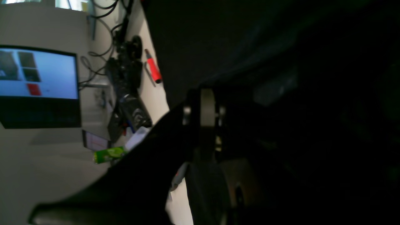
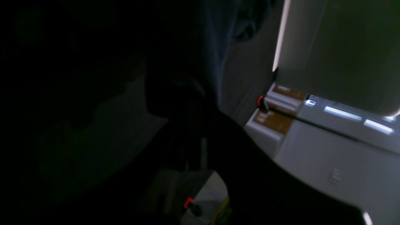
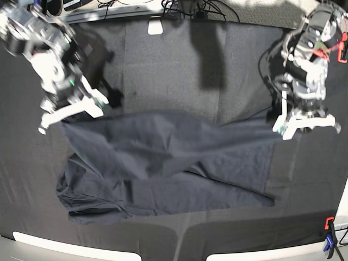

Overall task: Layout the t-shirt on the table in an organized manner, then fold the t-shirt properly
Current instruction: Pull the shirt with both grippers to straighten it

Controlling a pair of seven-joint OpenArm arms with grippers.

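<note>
The dark navy-grey t-shirt [image 3: 163,163] is stretched sideways across the black table [image 3: 163,60], with its lower part bunched at the near left. My right gripper [image 3: 69,115] is at the shirt's upper left corner and looks shut on the cloth. My left gripper [image 3: 305,125] is at the shirt's upper right end and also looks shut on the cloth. In the right wrist view, navy cloth [image 2: 200,40] hangs close in front of the camera. The left wrist view is mostly dark, with one finger [image 1: 207,109] showing.
A red and blue clamp [image 3: 329,239] sits at the table's near right corner. Another red clamp [image 2: 261,103] shows on the table edge. Beyond the table's pale rim are a monitor [image 1: 37,78], cables, a red-handled tool [image 1: 153,66] and a green can [image 1: 109,154].
</note>
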